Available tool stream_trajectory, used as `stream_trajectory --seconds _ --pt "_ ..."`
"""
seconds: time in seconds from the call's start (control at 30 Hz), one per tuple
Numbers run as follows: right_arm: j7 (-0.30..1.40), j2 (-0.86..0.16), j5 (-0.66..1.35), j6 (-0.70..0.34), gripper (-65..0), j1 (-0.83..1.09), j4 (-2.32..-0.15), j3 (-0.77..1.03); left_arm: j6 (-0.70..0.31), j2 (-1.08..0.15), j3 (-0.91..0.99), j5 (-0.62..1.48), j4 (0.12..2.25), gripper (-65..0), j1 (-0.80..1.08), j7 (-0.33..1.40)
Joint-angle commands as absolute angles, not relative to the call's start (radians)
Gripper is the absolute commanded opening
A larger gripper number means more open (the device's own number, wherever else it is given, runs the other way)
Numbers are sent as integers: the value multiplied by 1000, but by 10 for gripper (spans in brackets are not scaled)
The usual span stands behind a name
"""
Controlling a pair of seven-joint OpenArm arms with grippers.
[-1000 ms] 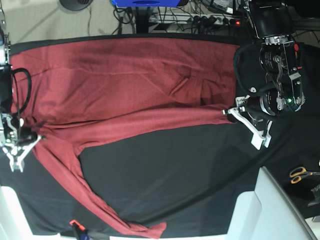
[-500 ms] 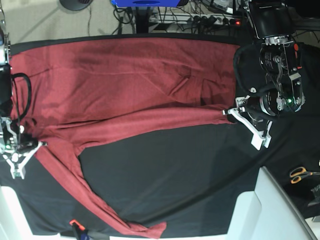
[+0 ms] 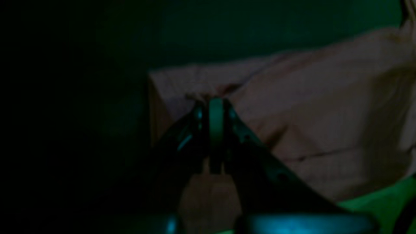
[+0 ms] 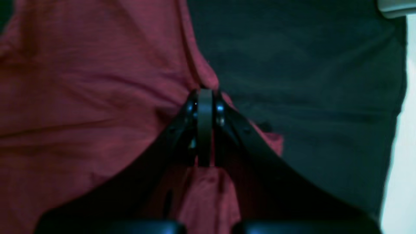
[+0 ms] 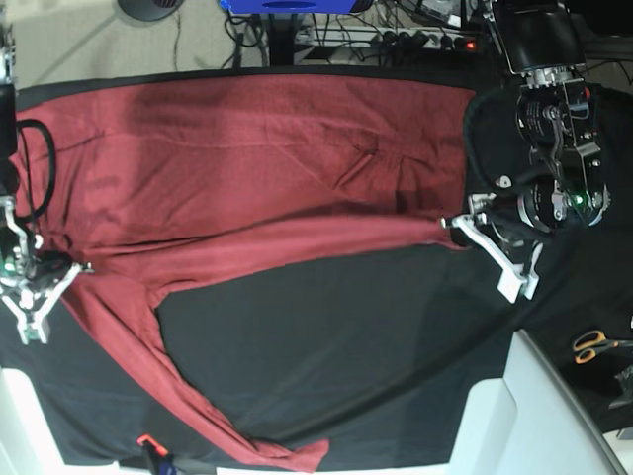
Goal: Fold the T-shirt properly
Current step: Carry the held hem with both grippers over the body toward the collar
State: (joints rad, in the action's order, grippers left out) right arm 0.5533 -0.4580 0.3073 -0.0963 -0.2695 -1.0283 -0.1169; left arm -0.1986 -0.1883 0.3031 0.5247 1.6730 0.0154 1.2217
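- Here, we see the right gripper (image 4: pixel 204 92) pressed together, pinching the T-shirt (image 5: pixel 247 168) at its edge, where the loose sleeve branches off.
- The left gripper (image 3: pixel 215 100) is likewise clamped on the shirt's opposite edge.
- The shirt lies spread on the black table cover (image 5: pixel 336 346), one sleeve trailing toward the cover's near edge.
- We judge the thin knit could slip from either pinch if the arms pull unevenly.
- That sleeve may drag and bunch.
- The left wrist view is very dark; how much fabric is held there is unclear.
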Motion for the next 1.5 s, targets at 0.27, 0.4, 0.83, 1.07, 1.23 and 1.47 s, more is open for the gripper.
stream_trajectory --seconds 0.27,0.4,0.83,1.07,1.23,1.47 --pt "628 -492 295 -85 -650 -179 -1139 25 -202 -206 295 536 1788 -650 90 1214" --pt "628 -486 295 -85 -650 -151 -1139 27 -202 -206 295 536 1788 -650 133 1214" --pt "628 -484 295 -77 -650 -47 -1175 42 -262 -231 305 535 1830 -650 203 1214" --pt "702 -470 295 -81 -650 1 -1251 137 -262 -231 298 529 1831 -650 220 1210" --pt "707 -464 295 -81 -650 25 -1256 136 -262 -231 305 529 1831 -650 251 1208" --pt "722 -433 295 -81 -650 45 -1256 137 -262 -231 306 527 1840 -650 268 1207"
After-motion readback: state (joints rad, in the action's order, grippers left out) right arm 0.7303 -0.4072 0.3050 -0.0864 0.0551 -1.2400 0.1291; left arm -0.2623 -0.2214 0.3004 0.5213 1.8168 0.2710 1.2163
